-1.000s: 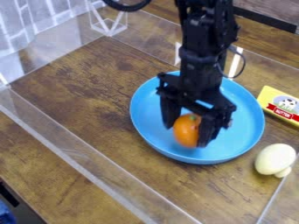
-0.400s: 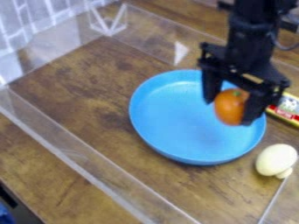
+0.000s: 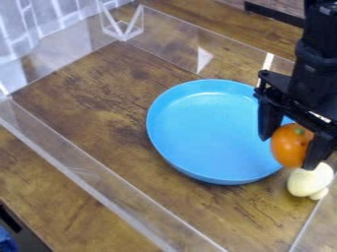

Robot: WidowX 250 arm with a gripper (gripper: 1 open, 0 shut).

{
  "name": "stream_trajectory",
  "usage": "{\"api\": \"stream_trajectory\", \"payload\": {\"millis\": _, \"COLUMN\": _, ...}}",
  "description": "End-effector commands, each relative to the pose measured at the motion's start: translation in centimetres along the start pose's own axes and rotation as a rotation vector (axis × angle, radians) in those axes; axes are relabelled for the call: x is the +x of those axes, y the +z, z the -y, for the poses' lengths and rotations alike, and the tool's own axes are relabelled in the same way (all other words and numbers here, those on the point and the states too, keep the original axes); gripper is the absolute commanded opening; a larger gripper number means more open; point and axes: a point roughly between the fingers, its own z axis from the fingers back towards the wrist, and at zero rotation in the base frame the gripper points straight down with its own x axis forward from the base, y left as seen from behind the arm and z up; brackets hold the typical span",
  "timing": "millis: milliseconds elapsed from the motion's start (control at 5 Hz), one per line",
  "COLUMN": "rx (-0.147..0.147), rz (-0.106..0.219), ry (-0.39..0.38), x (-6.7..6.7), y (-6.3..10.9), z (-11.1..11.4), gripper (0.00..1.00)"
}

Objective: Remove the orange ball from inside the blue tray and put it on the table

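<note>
1. Camera view, setting: a dark brown wood-grain table [image 3: 93, 108] with plank-like streaks fills the frame, edged by clear acrylic walls [image 3: 79, 44] along the upper left and the lower left.
2. The large round shallow bright blue plastic tray [image 3: 204, 133] sits right of centre, and its bowl is bare.
3. The black robot gripper [image 3: 293, 145] hangs at the right edge of the frame, its fingers closed around the small glossy orange ball [image 3: 291, 147]. The ball is held off the surface, over the tray's right rim.
4. A pale yellow egg-shaped object [image 3: 310, 179] lies on the wood just below the ball, at the lower right.
5. Step in hand, as I judge it: carrying the ball clear of the tray. The next move calls for lowering it onto bare wood beside the egg-shaped object, not on top of it, and then releasing.
</note>
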Motion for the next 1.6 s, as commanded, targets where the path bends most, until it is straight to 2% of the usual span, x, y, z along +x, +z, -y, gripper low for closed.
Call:
{"api": "stream_trajectory", "payload": {"millis": 0, "rx": -0.01, "rz": 0.066, "ry": -0.023, "x": 1.1, "y": 1.3, "z": 0.9, "gripper": 0.0}}
{"api": "stream_trajectory", "payload": {"millis": 800, "rx": -0.014, "rz": 0.067, "ry": -0.072, "x": 1.7, "y": -1.0, "z": 1.8, "gripper": 0.0}}
{"api": "stream_trajectory", "payload": {"millis": 1400, "rx": -0.037, "rz": 0.067, "ry": -0.11, "x": 1.4, "y": -1.8, "z": 2.3, "gripper": 0.0}}
